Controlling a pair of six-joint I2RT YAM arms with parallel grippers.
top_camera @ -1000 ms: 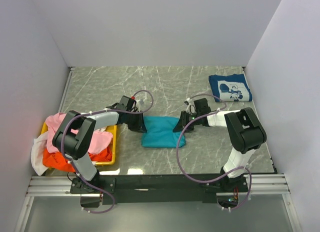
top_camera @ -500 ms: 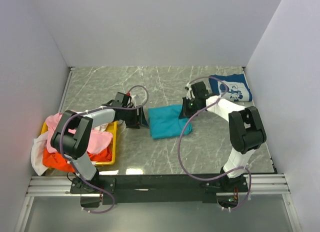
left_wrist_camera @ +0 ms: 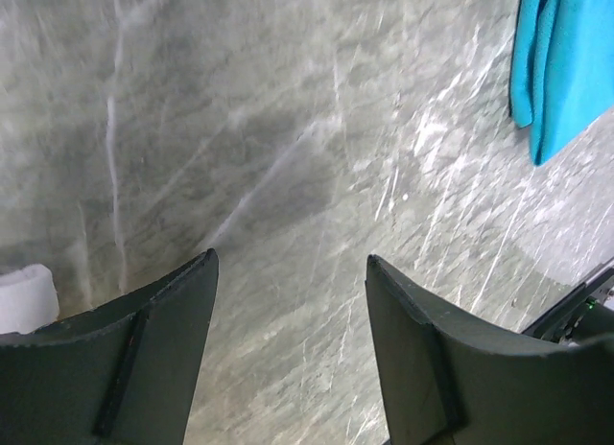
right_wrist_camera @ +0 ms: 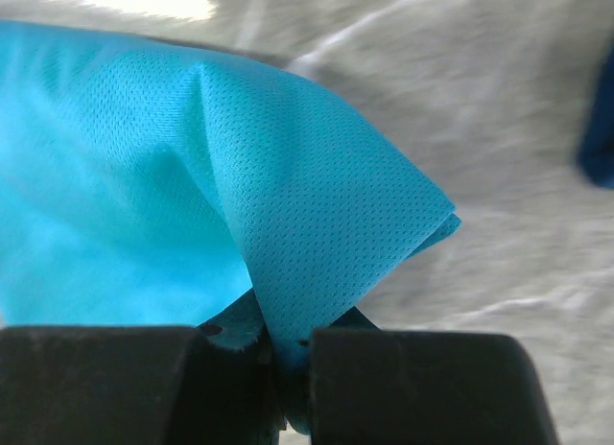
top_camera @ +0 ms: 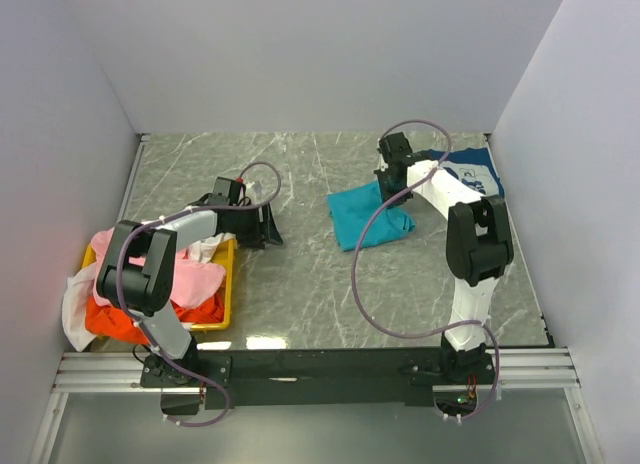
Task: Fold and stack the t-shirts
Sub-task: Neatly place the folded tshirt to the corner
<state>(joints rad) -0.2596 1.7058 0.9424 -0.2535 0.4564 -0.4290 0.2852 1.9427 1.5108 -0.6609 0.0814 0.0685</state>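
**Top view.** A grey, white-veined marble table [top_camera: 300, 294] sits inside plain white walls [top_camera: 300, 54] on three sides. The right gripper [top_camera: 392, 191] reaches toward the far side. The teal t-shirt [top_camera: 365, 216] spreads on the marble from its fingers back toward the arm bases. The navy t-shirt [top_camera: 482, 184] lies flat just to this gripper's right. The left gripper [top_camera: 268, 228] hovers over bare marble, well apart from the teal cloth. Behind it, beside its own arm, the yellow tray [top_camera: 229, 284] holds a heap with a pink t-shirt [top_camera: 190, 279], an orange t-shirt [top_camera: 110, 319] and a white t-shirt [top_camera: 75, 304].

**Left wrist view.** The left gripper [left_wrist_camera: 290, 263] has its dark fingers [left_wrist_camera: 125, 368] spread apart with nothing between them. Only streaked marble [left_wrist_camera: 240, 128] lies below. An edge of the teal t-shirt [left_wrist_camera: 566, 61] shows far ahead to its right.

**Right wrist view.** The right gripper [right_wrist_camera: 288, 354] is pinched onto a raised fold of the teal t-shirt [right_wrist_camera: 144, 176]. Blurred marble [right_wrist_camera: 499, 176] lies beyond, and a sliver of the navy t-shirt [right_wrist_camera: 600, 128] shows at the right edge.
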